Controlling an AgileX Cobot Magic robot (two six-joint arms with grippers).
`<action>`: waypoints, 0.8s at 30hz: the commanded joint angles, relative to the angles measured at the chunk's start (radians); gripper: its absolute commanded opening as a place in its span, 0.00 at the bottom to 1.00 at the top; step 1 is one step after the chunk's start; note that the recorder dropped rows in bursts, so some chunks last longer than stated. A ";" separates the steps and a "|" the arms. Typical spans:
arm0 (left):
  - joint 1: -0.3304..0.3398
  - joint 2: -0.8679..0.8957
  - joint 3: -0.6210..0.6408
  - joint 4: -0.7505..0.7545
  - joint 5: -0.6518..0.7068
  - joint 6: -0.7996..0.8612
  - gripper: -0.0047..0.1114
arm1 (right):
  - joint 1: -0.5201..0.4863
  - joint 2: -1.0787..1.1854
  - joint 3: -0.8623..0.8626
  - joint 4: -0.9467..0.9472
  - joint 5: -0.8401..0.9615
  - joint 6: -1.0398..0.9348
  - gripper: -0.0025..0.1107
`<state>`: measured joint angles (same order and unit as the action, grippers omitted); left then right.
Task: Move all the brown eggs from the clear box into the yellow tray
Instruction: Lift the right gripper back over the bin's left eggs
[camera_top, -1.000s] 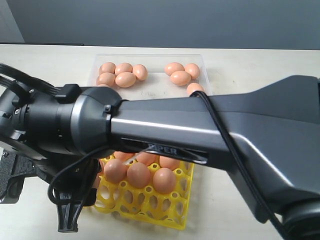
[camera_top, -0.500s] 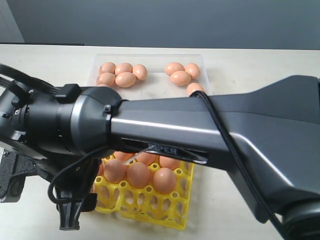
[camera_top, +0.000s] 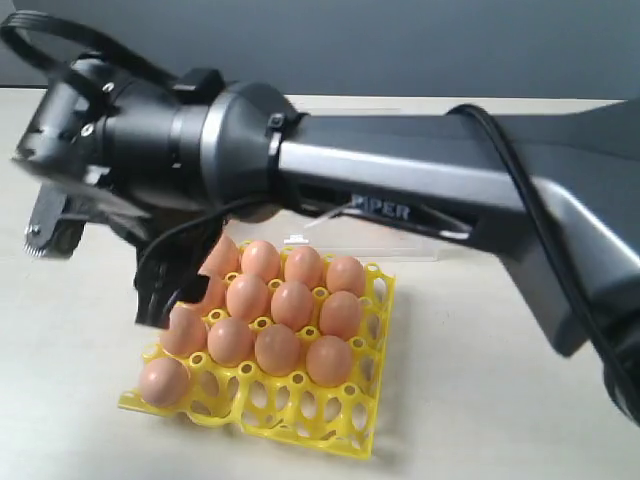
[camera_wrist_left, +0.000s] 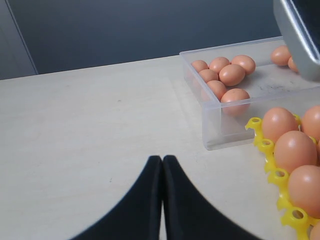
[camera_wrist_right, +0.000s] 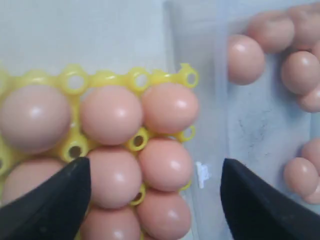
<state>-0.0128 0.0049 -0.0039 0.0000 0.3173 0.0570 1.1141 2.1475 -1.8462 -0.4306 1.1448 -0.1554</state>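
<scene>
A pale cream table with a plain matte top carries two things. A yellow tray sits flat on it. A clear box rests just beyond the tray's far edge; whether the two touch is unclear. Bare tabletop lies along the tray's other sides.

Table: pale cream top, matte and smooth, filling the foreground.
Wall: dark blue-grey, plain, rising behind the table's far edge.
Light: soft and even, leaving faint shadows on the table.
</scene>
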 joint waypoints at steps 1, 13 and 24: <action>0.000 -0.005 0.004 0.000 -0.009 0.000 0.04 | -0.148 -0.009 -0.055 -0.007 -0.138 0.266 0.63; 0.000 -0.005 0.004 0.000 -0.009 0.000 0.04 | -0.478 0.165 -0.284 0.831 -0.327 0.122 0.53; 0.000 -0.005 0.004 0.000 -0.009 0.000 0.04 | -0.476 0.306 -0.305 0.560 -0.468 0.215 0.53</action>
<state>-0.0128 0.0049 -0.0039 0.0000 0.3173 0.0570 0.6430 2.4553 -2.1427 0.1939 0.7200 0.0098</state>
